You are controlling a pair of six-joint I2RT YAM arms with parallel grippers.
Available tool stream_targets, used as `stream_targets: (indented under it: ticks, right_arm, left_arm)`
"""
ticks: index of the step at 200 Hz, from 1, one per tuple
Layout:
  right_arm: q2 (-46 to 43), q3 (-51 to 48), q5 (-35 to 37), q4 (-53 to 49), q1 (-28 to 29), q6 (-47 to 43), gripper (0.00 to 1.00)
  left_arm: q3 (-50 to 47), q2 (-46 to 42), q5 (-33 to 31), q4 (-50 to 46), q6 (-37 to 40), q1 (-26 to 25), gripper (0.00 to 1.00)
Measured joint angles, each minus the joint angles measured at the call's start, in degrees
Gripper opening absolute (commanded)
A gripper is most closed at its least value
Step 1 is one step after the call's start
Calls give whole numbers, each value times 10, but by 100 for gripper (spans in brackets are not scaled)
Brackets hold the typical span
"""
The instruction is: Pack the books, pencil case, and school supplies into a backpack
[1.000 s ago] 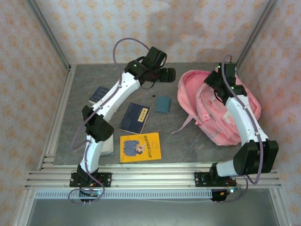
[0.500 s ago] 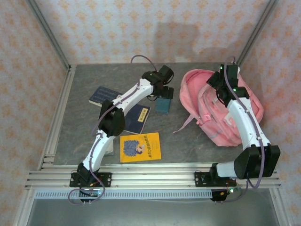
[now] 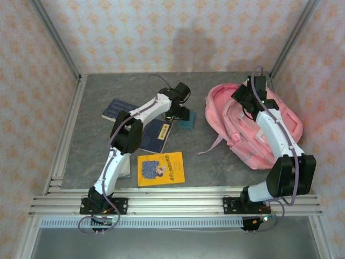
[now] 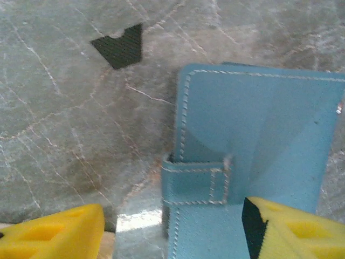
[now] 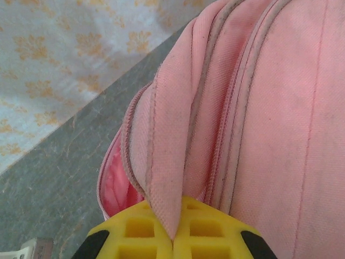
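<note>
The pink backpack (image 3: 240,137) lies at the right, its top opening facing left. My right gripper (image 5: 173,237) is shut on a fold of fabric beside the open zipper of the backpack (image 5: 269,108). A small dark-teal pad (image 3: 188,123) lies mid-table. My left gripper (image 4: 172,232) hovers low over the pad (image 4: 253,129), open, one fingertip over the pad and the other over bare table. Two navy books (image 3: 117,109) (image 3: 155,135) and a yellow book (image 3: 160,168) lie at the left. A pale book (image 3: 125,171) peeks from under the left arm. The pencil case is out of view.
A small black mark (image 4: 121,46) sits on the grey stone tabletop beyond the pad. Patterned walls and metal rails (image 3: 64,140) close the table on three sides. A pink strap (image 3: 213,143) trails from the backpack toward the middle.
The left arm came almost straight down to just above the teal pad, and its jaws have narrowed. The right gripper kept its pinch and barely moved.
</note>
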Motion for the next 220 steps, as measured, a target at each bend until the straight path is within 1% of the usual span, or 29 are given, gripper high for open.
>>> stream_targets:
  ticks: [38, 79, 114, 134, 173, 194, 220]
  right_arm:
    - [56, -6, -33, 9, 16, -6, 0]
    - [166, 22, -48, -28, 66, -42, 0]
    - [238, 61, -46, -68, 107, -64, 0]
    - [252, 67, -47, -72, 115, -64, 0]
    - [259, 68, -49, -72, 115, -64, 0]
    - [260, 68, -49, -72, 115, -64, 0]
    - [260, 68, -49, -72, 115, -66, 0]
  left_arm:
    - [-25, 0, 52, 44, 1, 26, 66]
    - [-31, 0, 95, 73, 7, 29, 66]
    - [-31, 4, 122, 86, 9, 29, 63]
    - [-23, 16, 134, 85, 11, 30, 59]
    - [-19, 21, 168, 88, 7, 41, 49]
    - [-32, 18, 179, 101, 1, 46, 45]
    - [-63, 6, 200, 130, -12, 55, 38]
